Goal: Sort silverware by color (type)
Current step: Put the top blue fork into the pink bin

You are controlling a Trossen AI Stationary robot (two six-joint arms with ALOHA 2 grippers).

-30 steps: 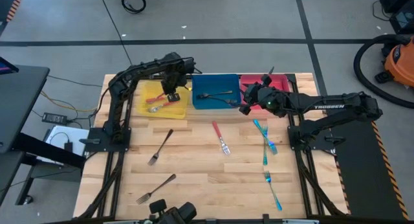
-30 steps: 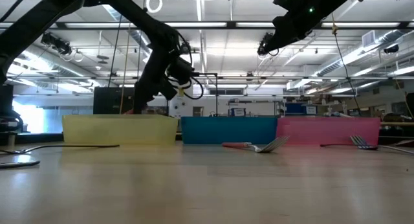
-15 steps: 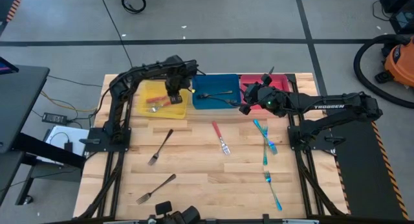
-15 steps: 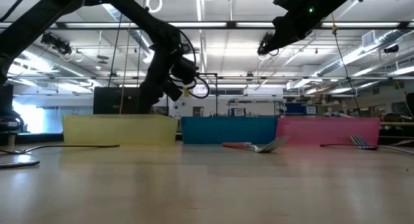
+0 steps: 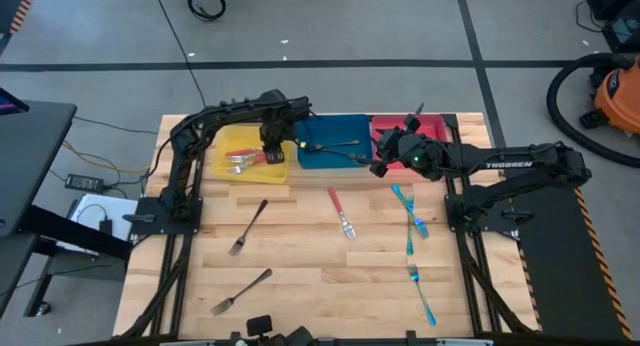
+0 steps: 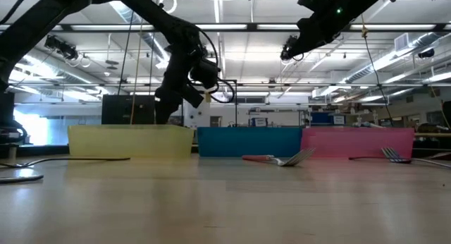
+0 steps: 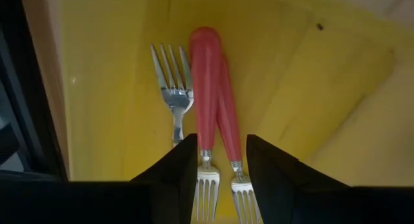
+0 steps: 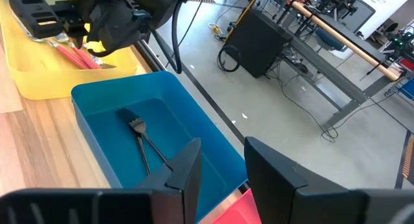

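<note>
Left tool [image 5: 272,146] now spread open and empty over yellow bin [image 5: 238,138], red fork [image 7: 204,88] just dropped there beside earlier ones, right tool [image 5: 381,166] open, idle by blue bin [image 5: 335,158]; red fork [image 5: 340,213] on counter [image 5: 320,276] likely next.

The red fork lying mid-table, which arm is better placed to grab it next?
Probably left: the left gripper, jaws open, hangs over the yellow bin holding red forks. The red fork lies about equally near the right gripper.
</note>
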